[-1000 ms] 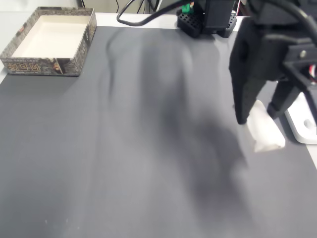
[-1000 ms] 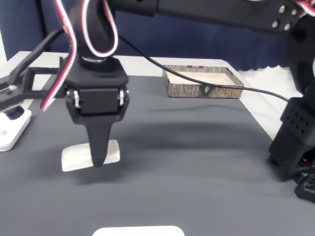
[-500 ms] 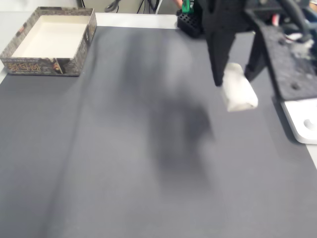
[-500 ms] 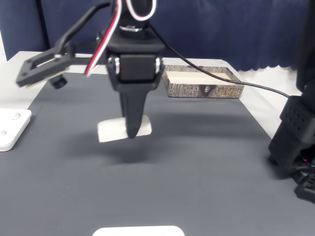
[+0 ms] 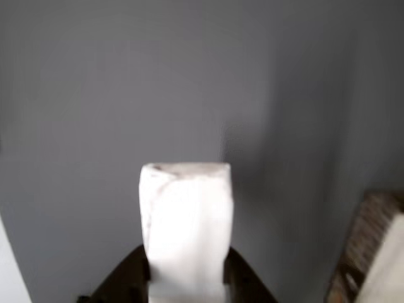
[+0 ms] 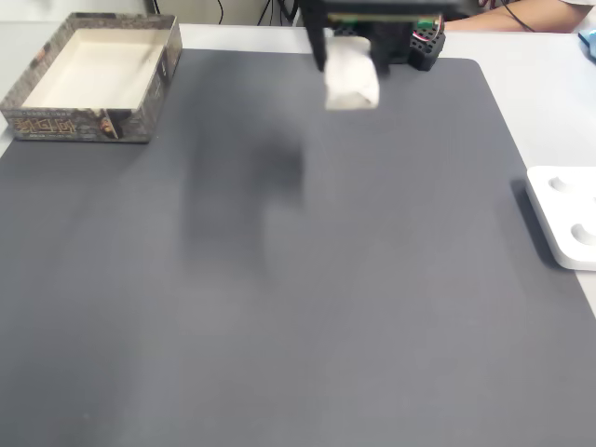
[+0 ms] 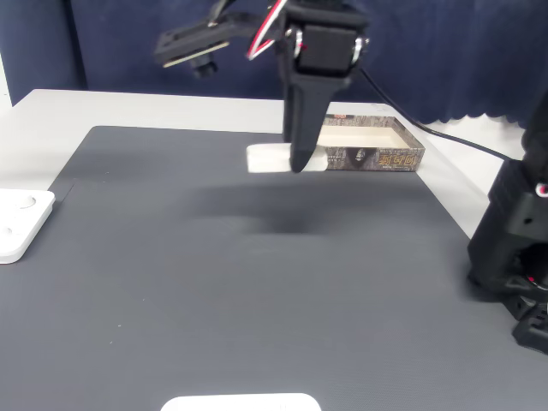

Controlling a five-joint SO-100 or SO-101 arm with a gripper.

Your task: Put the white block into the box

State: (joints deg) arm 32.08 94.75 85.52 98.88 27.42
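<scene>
Aloft, white block (image 7: 272, 158) in gripper (image 7: 301, 163)

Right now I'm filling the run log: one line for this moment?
tool: shut on white block | block: airborne over grey mat | box: empty

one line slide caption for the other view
Gripper carries the white block above the grey mat, box at lower right.
</scene>
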